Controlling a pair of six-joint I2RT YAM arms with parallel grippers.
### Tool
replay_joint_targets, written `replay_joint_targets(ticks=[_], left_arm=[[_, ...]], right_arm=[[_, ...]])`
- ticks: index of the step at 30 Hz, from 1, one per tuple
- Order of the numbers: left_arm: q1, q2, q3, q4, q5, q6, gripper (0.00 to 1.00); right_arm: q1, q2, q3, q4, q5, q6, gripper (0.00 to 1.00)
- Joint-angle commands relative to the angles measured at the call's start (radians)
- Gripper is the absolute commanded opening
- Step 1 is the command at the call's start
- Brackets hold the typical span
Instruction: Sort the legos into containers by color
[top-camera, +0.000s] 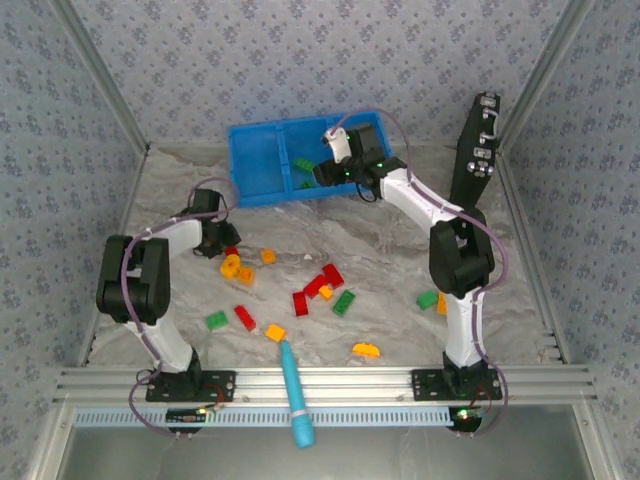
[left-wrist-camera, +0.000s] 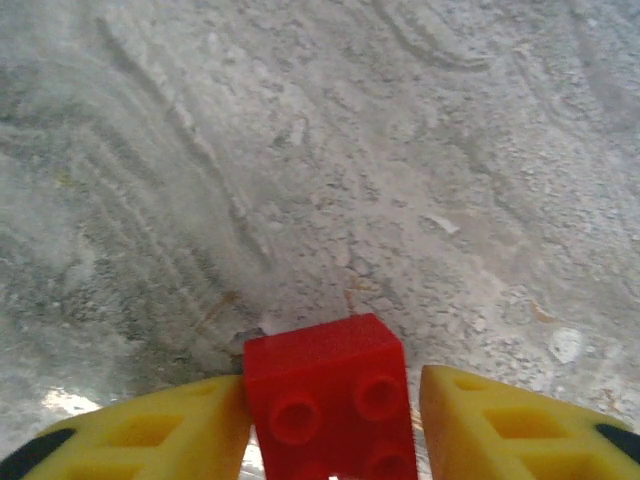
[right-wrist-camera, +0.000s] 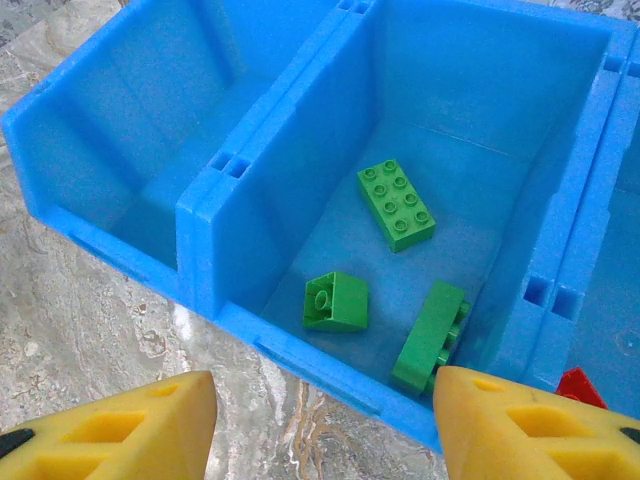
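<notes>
Left pincer (top-camera: 224, 246) is low on the grey marbled tabletop (top-camera: 390, 250), left of centre. It is closing on a red plastic studded brick (left-wrist-camera: 328, 398). In the left wrist view the brick sits between the two yellow fingers (left-wrist-camera: 150, 440), with the left one touching it and the right one just beside its edge. The brick rests on the tabletop.

Right pincer (right-wrist-camera: 325, 430) hangs over the near wall of the bright blue plastic three-compartment tray (right-wrist-camera: 230, 190) at the far side of the tabletop. Its fingers (right-wrist-camera: 530, 425) are spread wide with nothing between them.

The middle compartment holds three green plastic bricks:
- a flat two-by-four green brick (right-wrist-camera: 396, 204), studs up
- a small sloped green brick (right-wrist-camera: 335, 302)
- a long green brick (right-wrist-camera: 432, 335), tipped on its side against the right wall

A small red brick corner (right-wrist-camera: 582, 386) shows in the right compartment.

Loose legos are scattered across the middle of the tabletop, well apart from the tray:
- a yellow round-edged piece (top-camera: 231, 266) just beside the left pincer
- an orange brick (top-camera: 268, 256)
- a cluster of red bricks (top-camera: 318, 288) with a green brick (top-camera: 343, 303)
- a green brick at left (top-camera: 216, 320)
- a green brick at right (top-camera: 428, 298)
- a yellow piece near the front (top-camera: 366, 350)

A long teal cylindrical stick (top-camera: 296, 395) lies across the front rail. An upright black case (top-camera: 478, 150) stands at the far right.
</notes>
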Motion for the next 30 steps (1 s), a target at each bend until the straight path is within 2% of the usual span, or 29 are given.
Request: replay_joint_targets(ticks=[1,3,5,11,14,17,19,23,30], left_arm=[[-0.002,0.076,0.015,0.094,-0.007,0.018,0.41],[-0.002,0.075,0.016,0.095,-0.006,0.021,0.34],[-0.003,0.065,0.014,0.099,-0.003,0.025,0.31],[-0.003,-0.053,0.013,0.11,0.062,0.038,0.3],[-0.003,-0.147,0.018,0.13,0.13,0.018,0.3],[-0.003,-0.238,0.03,0.167,0.212,-0.01,0.3],[-0.003,-0.283,0.056,0.176,0.259,-0.033,0.31],[-0.01,-0.345,0.096,0.174,0.296,-0.088,0.31],[-0.053,-0.457,0.089,0.155,0.199,-0.16,0.31]], right_arm=[[0.009,-0.038,-0.01,-0.033,-0.009,-0.02,0.61],[0.01,-0.045,-0.022,-0.036,-0.01,-0.021,0.61],[0.009,-0.054,-0.037,-0.035,-0.015,-0.02,0.61],[0.003,-0.108,-0.103,-0.035,-0.062,-0.002,0.62],[-0.014,-0.153,-0.164,0.014,-0.2,0.045,0.62],[-0.038,-0.195,-0.239,0.13,-0.423,0.124,0.65],[-0.033,-0.223,-0.28,0.187,-0.481,0.138,0.7],[0.003,-0.273,-0.34,0.21,-0.43,0.087,0.74],[0.092,-0.346,-0.476,0.557,-0.461,0.289,0.75]])
